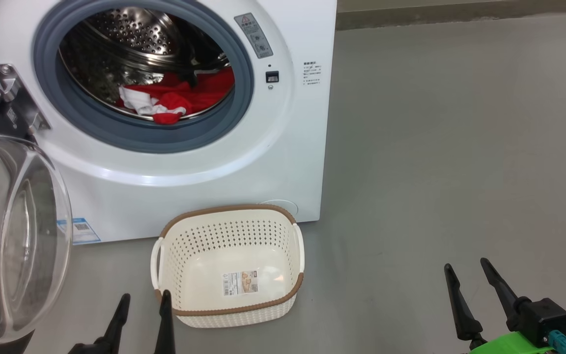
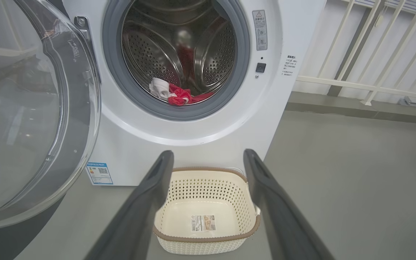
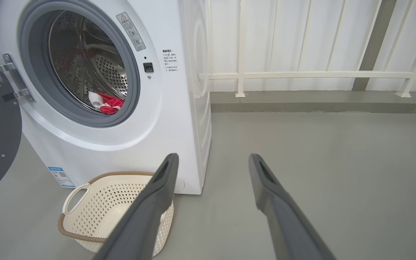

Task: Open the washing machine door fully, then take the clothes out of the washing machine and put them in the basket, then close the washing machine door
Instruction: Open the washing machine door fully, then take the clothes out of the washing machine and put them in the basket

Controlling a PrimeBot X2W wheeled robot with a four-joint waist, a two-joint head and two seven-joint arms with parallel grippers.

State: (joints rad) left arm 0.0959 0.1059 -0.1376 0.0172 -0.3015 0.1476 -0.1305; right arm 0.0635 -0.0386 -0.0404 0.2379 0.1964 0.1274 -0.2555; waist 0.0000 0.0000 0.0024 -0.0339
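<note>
The white washing machine (image 1: 283, 147) stands with its door (image 1: 13, 236) swung wide open to the left. The door's clear glass bulges toward me. Red clothes (image 1: 180, 98) with a white patch lie at the bottom of the steel drum, also seen as clothes (image 2: 175, 94) and clothes (image 3: 107, 104). The cream basket (image 1: 229, 305) with a brown rim sits empty on the floor in front of the machine. My left gripper (image 1: 144, 297) is open at the basket's near left corner. My right gripper (image 1: 466, 265) is open over bare floor to the basket's right.
Grey floor (image 1: 460, 147) stretches to the right of the machine. A white railing (image 3: 302, 75) and a low kerb run along the wall behind it. The open door (image 2: 31, 119) takes up the space at the left.
</note>
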